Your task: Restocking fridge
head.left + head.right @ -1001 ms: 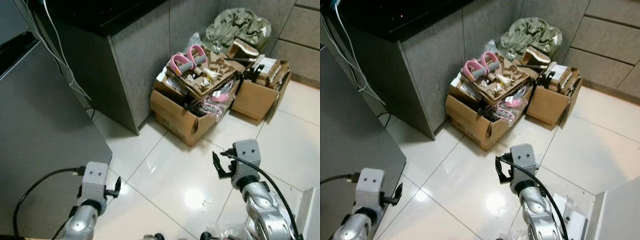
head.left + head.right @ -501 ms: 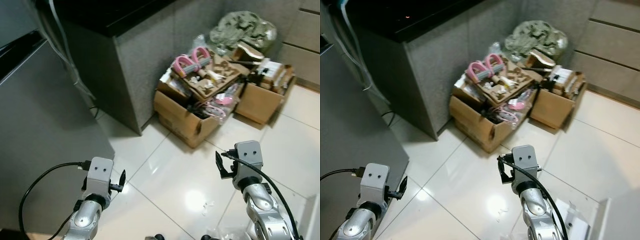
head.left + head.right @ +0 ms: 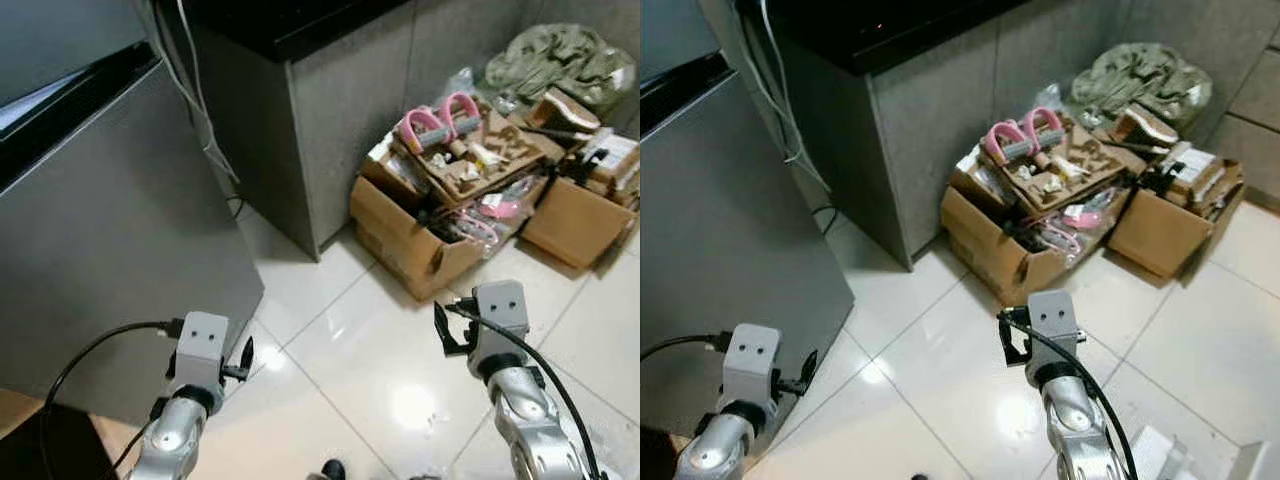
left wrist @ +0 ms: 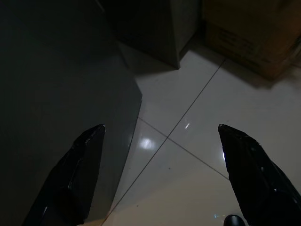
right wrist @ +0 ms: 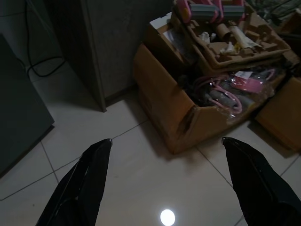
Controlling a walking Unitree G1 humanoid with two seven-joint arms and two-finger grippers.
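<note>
Home kitchen: tall grey steel fridge [image 3: 100,230] at left, grey cabinet w/ black glossy counter top [image 3: 300,20] beside it, glossy white floor tiles [image 3: 340,370]. Open brown cardboard boxes of household clutter [image 3: 440,215] sit at the cabinet's base corner.
</note>
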